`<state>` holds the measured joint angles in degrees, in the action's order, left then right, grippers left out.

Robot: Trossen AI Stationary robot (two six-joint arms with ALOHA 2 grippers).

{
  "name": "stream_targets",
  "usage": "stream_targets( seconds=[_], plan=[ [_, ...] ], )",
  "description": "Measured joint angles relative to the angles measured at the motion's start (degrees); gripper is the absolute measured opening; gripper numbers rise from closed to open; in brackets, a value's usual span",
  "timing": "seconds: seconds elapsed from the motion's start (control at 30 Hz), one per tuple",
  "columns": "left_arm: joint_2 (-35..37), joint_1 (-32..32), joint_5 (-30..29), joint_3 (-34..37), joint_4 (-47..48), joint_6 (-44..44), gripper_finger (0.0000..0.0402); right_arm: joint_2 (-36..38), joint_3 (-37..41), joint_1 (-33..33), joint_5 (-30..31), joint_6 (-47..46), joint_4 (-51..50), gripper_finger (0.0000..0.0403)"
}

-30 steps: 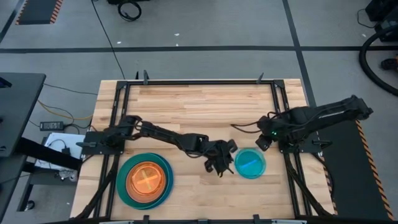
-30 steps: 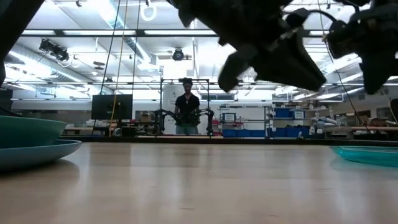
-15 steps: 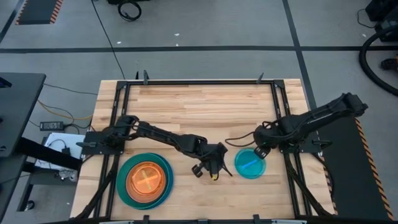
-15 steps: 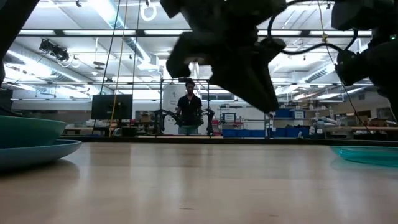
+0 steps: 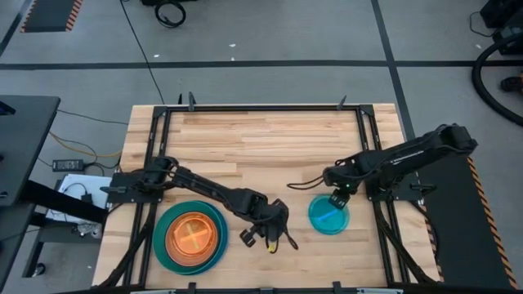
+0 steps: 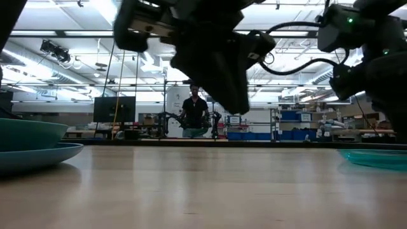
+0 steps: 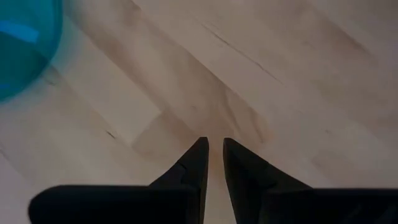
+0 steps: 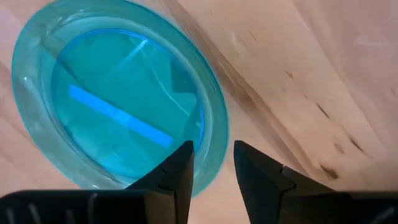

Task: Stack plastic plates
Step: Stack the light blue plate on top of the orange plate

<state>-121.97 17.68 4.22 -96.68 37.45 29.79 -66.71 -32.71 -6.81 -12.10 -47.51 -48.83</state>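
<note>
A small translucent cyan plate (image 5: 328,216) lies flat on the table right of centre; it also shows in the right wrist view (image 8: 118,99), the low view (image 6: 375,158) and a corner of the left wrist view (image 7: 22,43). A stack of plates (image 5: 192,238) rests near the left front, a large teal plate at the bottom and an orange one on top. My right gripper (image 5: 334,196) (image 8: 213,155) hovers open over the cyan plate's far rim, one finger on each side of it. My left gripper (image 5: 271,234) (image 7: 214,146) hangs shut over bare wood between the stack and the cyan plate.
A black metal frame (image 5: 261,107) runs round the tabletop edges. Bare wood (image 5: 261,147) fills the far half of the table. In the low view the stack (image 6: 32,145) stands at the left, and a person (image 6: 193,114) is far back in the room.
My left gripper has moved from beside the cyan plate toward the table's near edge and left, away from the plate. My right gripper has come down, mostly straight, over the cyan plate's far rim. The plates have stayed in place.
</note>
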Motion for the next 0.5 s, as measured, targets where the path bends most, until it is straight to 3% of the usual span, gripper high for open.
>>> stream_targets(
  seconds=[0.5],
  plan=[
    [2.9,3.9,-6.9,0.0,8.1,-11.2,0.0056,-12.5,0.0,0.2,-5.8,7.0,14.8,0.0125]
  ],
)
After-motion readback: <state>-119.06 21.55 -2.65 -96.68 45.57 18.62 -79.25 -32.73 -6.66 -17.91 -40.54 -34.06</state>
